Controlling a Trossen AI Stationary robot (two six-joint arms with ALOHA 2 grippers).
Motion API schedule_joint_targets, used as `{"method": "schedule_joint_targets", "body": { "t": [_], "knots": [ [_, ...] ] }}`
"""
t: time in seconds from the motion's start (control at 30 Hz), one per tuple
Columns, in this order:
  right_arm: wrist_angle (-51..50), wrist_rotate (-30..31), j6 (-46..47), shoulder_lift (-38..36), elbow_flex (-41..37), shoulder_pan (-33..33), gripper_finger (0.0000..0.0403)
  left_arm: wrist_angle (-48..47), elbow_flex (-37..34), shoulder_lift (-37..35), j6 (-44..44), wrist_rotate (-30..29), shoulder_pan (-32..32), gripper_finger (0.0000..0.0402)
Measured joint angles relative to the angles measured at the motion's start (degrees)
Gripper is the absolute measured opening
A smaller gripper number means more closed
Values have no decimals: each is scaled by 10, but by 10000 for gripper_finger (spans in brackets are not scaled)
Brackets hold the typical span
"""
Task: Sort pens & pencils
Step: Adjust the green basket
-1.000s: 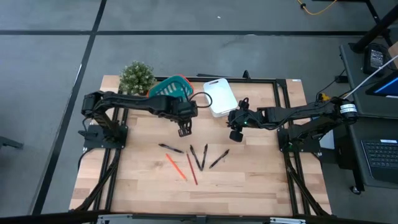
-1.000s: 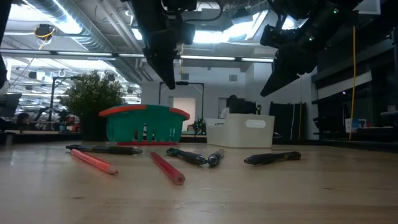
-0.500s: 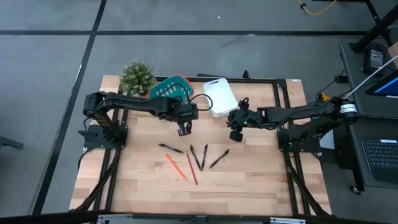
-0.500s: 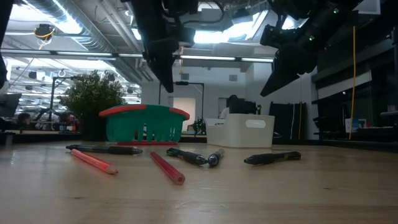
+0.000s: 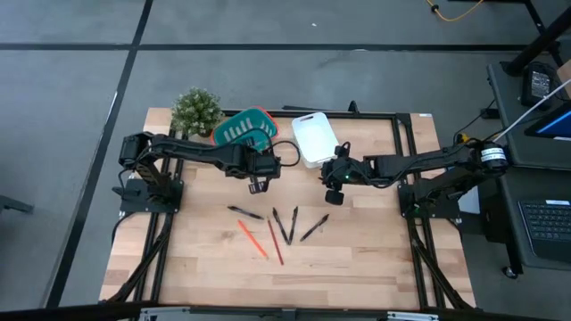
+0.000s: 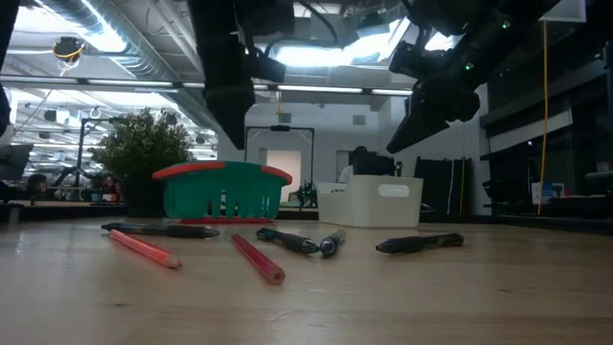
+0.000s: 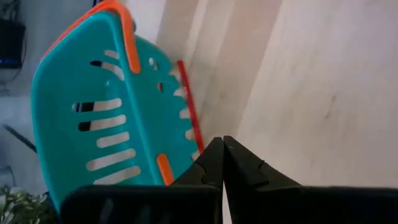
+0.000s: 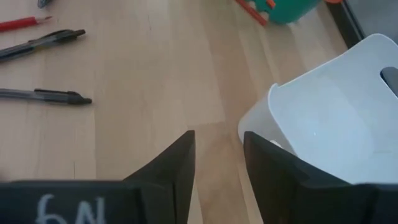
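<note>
Above the table (image 5: 357, 259), left gripper (image 5: 257, 185) held clenched and empty near the teal basket (image 5: 243, 130), right gripper (image 5: 334, 193) parted beside the white bin (image 5: 314, 135), pens (image 5: 284, 223) and pencils (image 5: 260, 241) left lying untouched.

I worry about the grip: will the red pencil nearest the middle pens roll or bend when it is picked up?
The red pencil looks thin, straight and rigid, so it probably will not bend. It lies flat on the smooth wooden table, so a push may roll it. It is probably light.
</note>
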Motion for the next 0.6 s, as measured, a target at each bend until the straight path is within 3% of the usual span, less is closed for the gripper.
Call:
{"method": "schedule_joint_targets", "body": {
  "t": [0.23, 0.6],
  "knots": [
    [1, 0, -2, 0, 0, 0, 139, 7, 0, 0, 4, -61, 2, 4],
    [0, 0, -2, 0, 0, 0, 139, 4, 0, 0, -11, -42, 29, 83]
  ]
}}
